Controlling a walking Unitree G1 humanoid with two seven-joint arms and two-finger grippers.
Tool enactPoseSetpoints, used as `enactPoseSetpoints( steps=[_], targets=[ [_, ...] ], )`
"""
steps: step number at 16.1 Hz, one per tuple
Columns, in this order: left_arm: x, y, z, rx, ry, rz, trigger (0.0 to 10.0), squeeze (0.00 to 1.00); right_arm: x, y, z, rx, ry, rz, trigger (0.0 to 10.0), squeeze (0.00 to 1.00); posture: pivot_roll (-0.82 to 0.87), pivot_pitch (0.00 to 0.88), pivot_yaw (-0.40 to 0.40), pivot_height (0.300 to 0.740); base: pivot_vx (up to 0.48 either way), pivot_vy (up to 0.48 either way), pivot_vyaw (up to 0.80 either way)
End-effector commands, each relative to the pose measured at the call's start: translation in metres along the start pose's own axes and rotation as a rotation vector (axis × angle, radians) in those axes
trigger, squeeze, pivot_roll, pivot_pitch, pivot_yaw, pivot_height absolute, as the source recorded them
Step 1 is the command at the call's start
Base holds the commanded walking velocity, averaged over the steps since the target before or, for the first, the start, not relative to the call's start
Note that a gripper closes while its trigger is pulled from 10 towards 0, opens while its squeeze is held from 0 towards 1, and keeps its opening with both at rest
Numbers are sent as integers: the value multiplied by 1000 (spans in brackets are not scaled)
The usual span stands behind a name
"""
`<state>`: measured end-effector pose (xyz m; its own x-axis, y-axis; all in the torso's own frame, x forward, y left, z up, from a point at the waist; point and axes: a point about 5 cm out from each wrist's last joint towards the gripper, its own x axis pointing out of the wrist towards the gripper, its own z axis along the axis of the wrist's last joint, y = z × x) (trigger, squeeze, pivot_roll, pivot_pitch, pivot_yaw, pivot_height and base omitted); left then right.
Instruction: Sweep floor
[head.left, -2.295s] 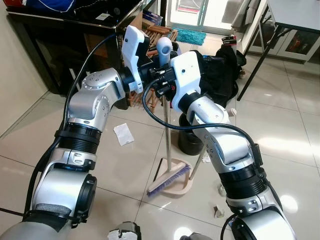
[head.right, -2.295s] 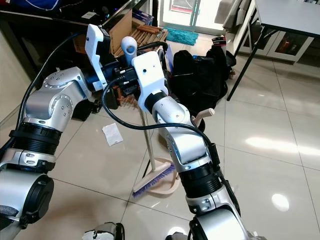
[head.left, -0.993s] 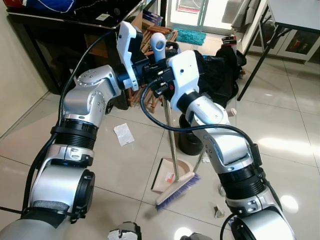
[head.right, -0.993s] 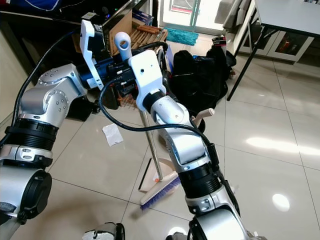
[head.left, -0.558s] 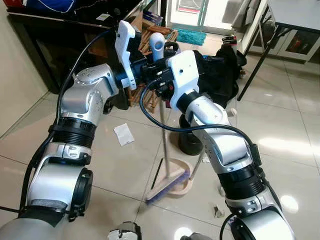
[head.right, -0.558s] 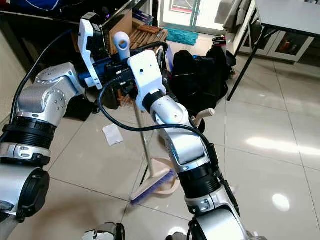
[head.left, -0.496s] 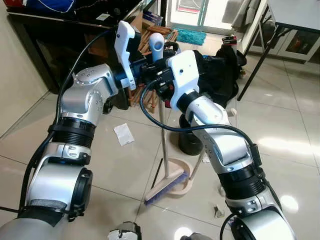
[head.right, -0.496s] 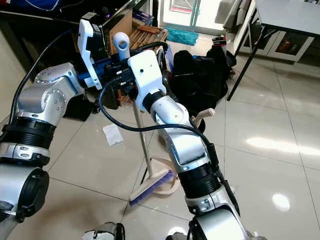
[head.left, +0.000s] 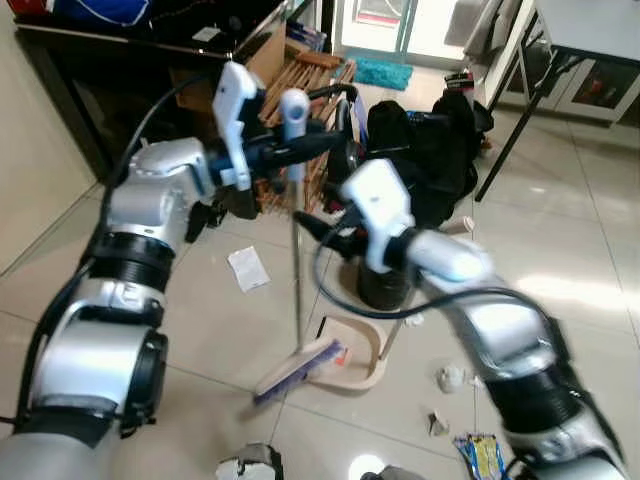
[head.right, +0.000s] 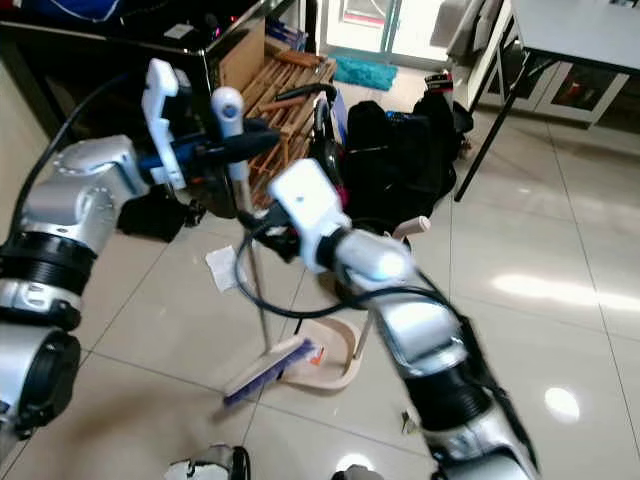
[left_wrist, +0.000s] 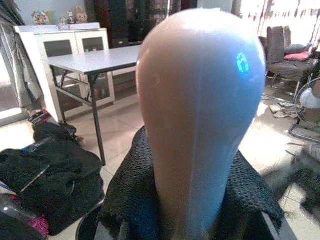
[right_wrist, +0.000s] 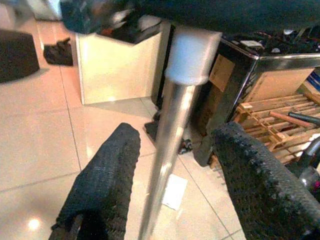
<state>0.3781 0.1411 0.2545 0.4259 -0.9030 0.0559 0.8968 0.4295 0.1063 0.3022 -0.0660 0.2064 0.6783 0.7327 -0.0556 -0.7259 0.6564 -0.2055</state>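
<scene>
Right arm (head.left: 470, 290) motion-blurred

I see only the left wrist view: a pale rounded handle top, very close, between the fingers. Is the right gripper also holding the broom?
Observer: No. The left gripper alone clamps it. The right gripper is open, its fingers apart on either side of the broom's metal pole.
Operator: Where is the broom head?
Observer: The broom head is down at the floor, at the edge of the dustpan.
Operator: Is there litter on the floor?
Observer: Yes. A white paper scrap lies on the tiles to the robot's left of the pole, apart from the dustpan.
</scene>
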Motion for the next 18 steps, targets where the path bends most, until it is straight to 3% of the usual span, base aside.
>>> enactPoseSetpoints(
  steps=[1,3,5,6,8,9,10,11,13,14,15,17,18],
  targets=[
    [-1,3,19,59,-42,-22,0,0,-7,-4,6,16,-23,4,10000,0,-53,54,21,740,0,0,0],
    [-6,6,20,63,-50,-20,0,0,-15,-11,4,19,-9,-31,10000,0,-55,53,20,740,0,0,0],
    [-11,7,20,81,-50,-19,0,0,-25,-28,1,-5,13,-194,10000,0,-63,60,16,740,0,0,0],
    [-13,11,16,125,-1,42,0,0,-30,-34,-2,-7,16,-274,10000,0,-58,68,18,740,0,0,0],
    [-17,19,4,233,100,236,0,0,-44,-45,-9,85,-16,-442,10000,0,-52,75,15,740,0,0,0],
    [-18,23,2,258,100,340,0,0,-51,-49,-13,121,-26,-509,10000,0,-53,78,14,740,0,0,0],
    [-21,28,1,278,95,496,8980,0,-60,-52,-16,171,-47,-579,10000,0,-56,81,13,740,0,0,0],
    [-22,30,1,291,70,577,10000,0,-65,-53,-18,183,-51,-613,10000,0,-59,79,14,740,0,0,0],
    [-22,29,-1,303,18,681,10000,0,-73,-53,-21,179,-57,-667,10000,0,-66,77,15,740,0,0,0],
    [-23,24,-10,326,-43,844,10000,0,-85,-52,-30,187,-75,-768,10000,0,-70,74,15,740,0,0,0],
    [-24,22,-11,335,-65,876,10000,0,-87,-51,-31,191,-83,-784,10000,0,-70,74,15,740,0,0,0],
    [-31,13,-29,381,-46,923,10000,0,-97,-44,-44,298,-87,-829,10000,0,-78,65,9,740,0,0,0],
    [-35,10,-39,333,-37,955,10000,0,-100,-39,-48,312,-69,-825,10000,0,-79,60,8,740,0,0,0]
  ],
)
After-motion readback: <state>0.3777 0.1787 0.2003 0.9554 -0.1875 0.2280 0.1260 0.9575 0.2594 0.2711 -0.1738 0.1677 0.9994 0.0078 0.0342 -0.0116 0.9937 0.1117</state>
